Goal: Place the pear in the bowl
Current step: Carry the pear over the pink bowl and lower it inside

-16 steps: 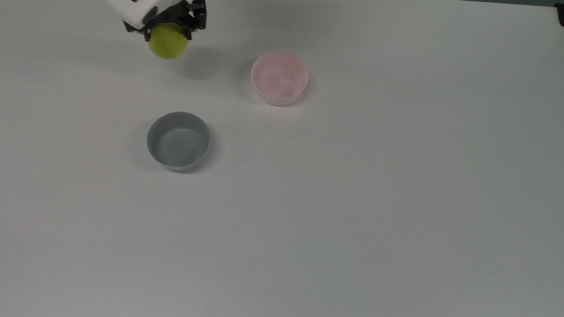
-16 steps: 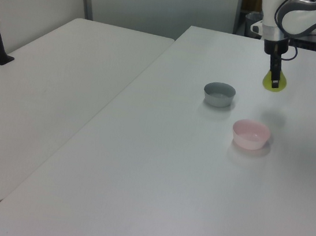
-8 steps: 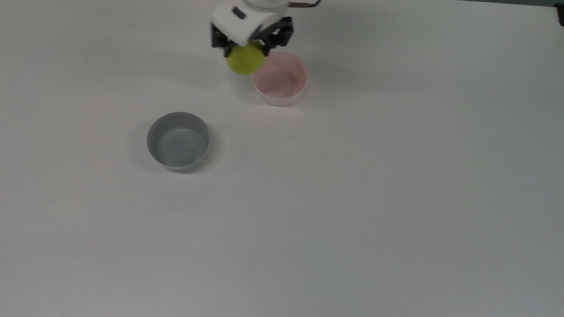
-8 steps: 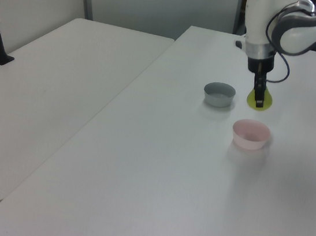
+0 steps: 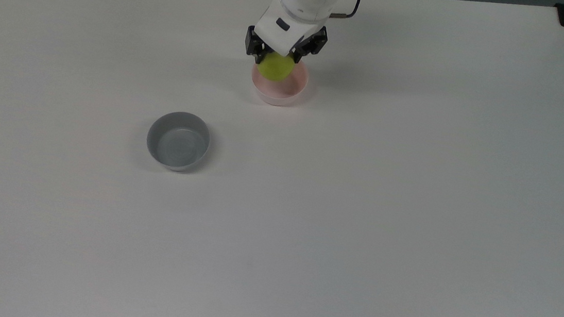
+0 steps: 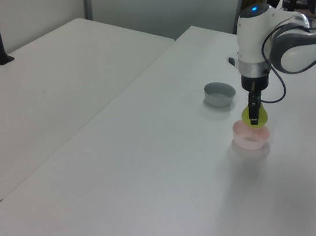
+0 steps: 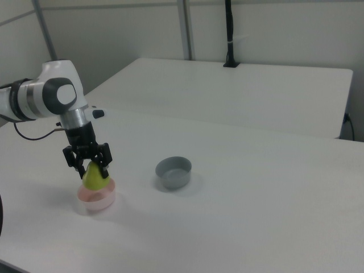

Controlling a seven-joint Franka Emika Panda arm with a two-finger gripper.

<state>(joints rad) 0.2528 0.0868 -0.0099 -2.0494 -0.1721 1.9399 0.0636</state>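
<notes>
The yellow-green pear (image 5: 276,67) (image 6: 248,114) (image 7: 94,178) hangs just above the pale pink bowl (image 5: 283,95) (image 6: 250,139) (image 7: 98,201), over the bowl's part nearer the top view's upper left. My gripper (image 5: 279,59) (image 6: 254,113) (image 7: 91,164) points straight down and is shut on the pear, its dark fingers on either side of the fruit. In the right view the pear's lower end sits at about rim height. The white arm rises from the gripper toward the table's far edge in the top view.
A grey bowl (image 5: 178,141) (image 6: 219,94) (image 7: 174,172) of similar size stands apart on the white table (image 5: 359,212), toward the top view's lower left of the pink bowl. A second white table (image 6: 52,81) adjoins in the side views.
My gripper has carried the pear to the top view's right, from well to the left of the pink bowl to over the bowl, and lower. Both bowls have stayed put.
</notes>
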